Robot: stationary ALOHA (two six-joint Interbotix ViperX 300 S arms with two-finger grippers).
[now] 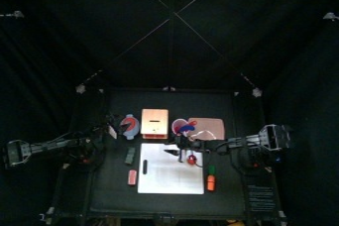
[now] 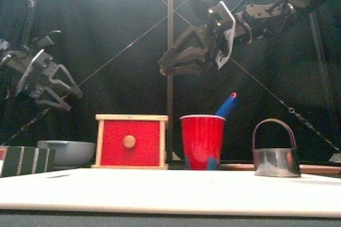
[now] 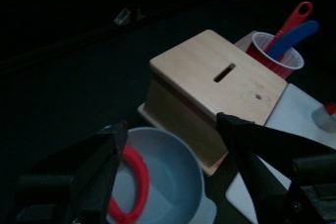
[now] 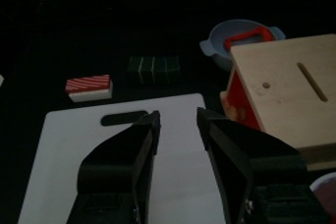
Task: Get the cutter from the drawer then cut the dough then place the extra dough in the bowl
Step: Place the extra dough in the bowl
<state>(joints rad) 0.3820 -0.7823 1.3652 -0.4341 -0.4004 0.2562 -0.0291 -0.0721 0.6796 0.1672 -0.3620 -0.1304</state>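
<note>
A blue-grey bowl point(image 3: 164, 174) left of the wooden box point(image 3: 217, 79) holds a red ring of dough point(image 3: 132, 187); the bowl point(image 1: 129, 124) also shows from above. My left gripper point(image 3: 178, 184) hangs open just above the bowl, with nothing between its fingers. The metal cutter point(image 2: 276, 157) stands right of the red cup point(image 2: 202, 141). My right gripper point(image 4: 178, 149) is open and empty, high over the white cutting board point(image 4: 79, 154). The box's red drawer front point(image 2: 131, 141) is shut.
A blue knife point(image 2: 226, 105) and a red knife point(image 3: 298, 17) stand in the cup. A dark green sushi roll point(image 4: 161, 67) and a red-and-white toy point(image 4: 89, 86) lie left of the board. The pink tray point(image 1: 212, 128) is at the back right.
</note>
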